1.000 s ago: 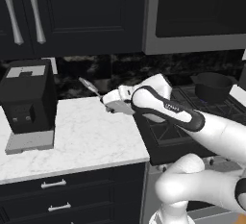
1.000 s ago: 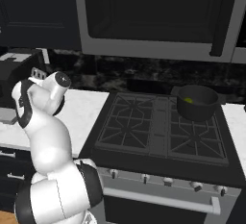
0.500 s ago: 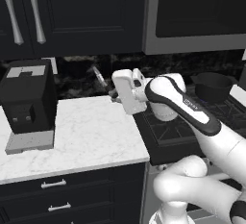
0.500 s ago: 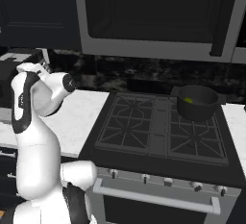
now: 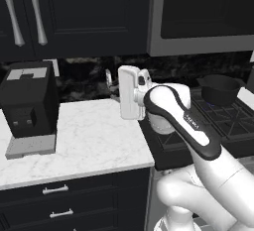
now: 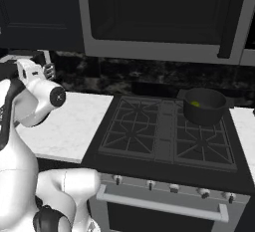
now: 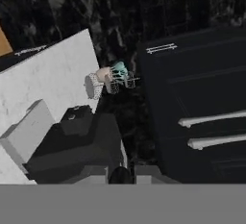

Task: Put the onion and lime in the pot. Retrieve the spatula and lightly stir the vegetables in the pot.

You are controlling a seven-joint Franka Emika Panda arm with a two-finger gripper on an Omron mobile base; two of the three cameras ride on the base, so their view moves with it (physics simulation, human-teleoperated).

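One spatula [image 5: 107, 78] in closed fingers, above counter [image 5: 84, 141].

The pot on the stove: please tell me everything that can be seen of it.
The pot is round, dark grey-black and looks like matte metal, with a flared rim and one short side handle. It stands upright on the back right burner of the black gas stove. Something small and yellow-green, probably the lime, lies inside it. Nothing else touches it. In the left base view it sits beyond the arm.
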